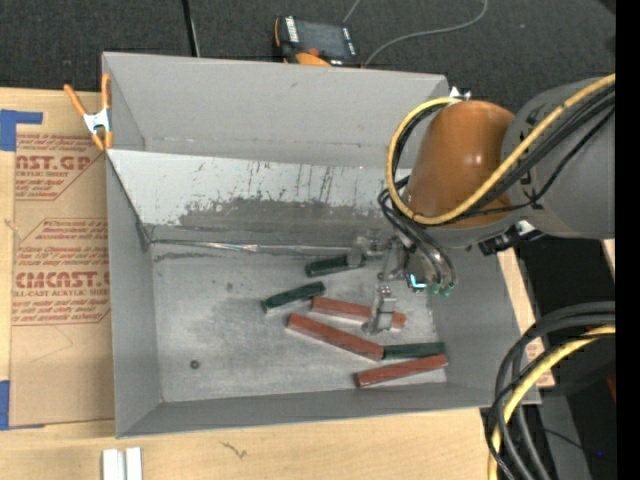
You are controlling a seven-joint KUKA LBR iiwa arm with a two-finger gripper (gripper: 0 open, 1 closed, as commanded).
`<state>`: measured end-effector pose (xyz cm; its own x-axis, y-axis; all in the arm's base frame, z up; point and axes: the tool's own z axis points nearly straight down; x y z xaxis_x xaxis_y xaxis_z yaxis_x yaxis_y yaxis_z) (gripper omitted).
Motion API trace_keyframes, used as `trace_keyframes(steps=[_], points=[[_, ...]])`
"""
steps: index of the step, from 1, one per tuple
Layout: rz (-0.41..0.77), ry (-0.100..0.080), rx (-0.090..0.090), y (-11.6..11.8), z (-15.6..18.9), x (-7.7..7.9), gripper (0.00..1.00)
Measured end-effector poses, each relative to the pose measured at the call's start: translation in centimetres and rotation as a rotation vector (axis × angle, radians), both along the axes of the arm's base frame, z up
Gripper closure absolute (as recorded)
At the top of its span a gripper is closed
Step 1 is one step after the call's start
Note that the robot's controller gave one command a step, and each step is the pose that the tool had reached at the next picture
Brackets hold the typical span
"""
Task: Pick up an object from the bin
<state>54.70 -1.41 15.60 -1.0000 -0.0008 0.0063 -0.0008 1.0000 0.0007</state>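
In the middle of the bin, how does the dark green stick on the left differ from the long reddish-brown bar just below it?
The short dark green flat stick is darker, shorter and slimmer than the long reddish-brown flat bar. In the picture the dark green stick slopes up toward the right, while the reddish-brown bar slopes down toward the right. Both lie flat and loose on the floor of the grey metal bin.

The gripper (383, 313) covered the right end of 1 red bar (338, 309) in the bin (250, 108). The arm's orange cover (460, 158) hid the bin's far right corner, and the arm (575, 178) ran off the right edge. A dark speck (195, 364) on its floor was too small to name.
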Motion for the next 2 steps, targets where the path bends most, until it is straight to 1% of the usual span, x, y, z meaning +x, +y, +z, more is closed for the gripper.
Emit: trace_keyframes(steps=[1,2], points=[[-0.241,-0.001,0.000,1.19,-8.87,-0.87,0.00],[-0.240,-0.006,-0.001,1.12,-8.66,-0.73,1.00]])
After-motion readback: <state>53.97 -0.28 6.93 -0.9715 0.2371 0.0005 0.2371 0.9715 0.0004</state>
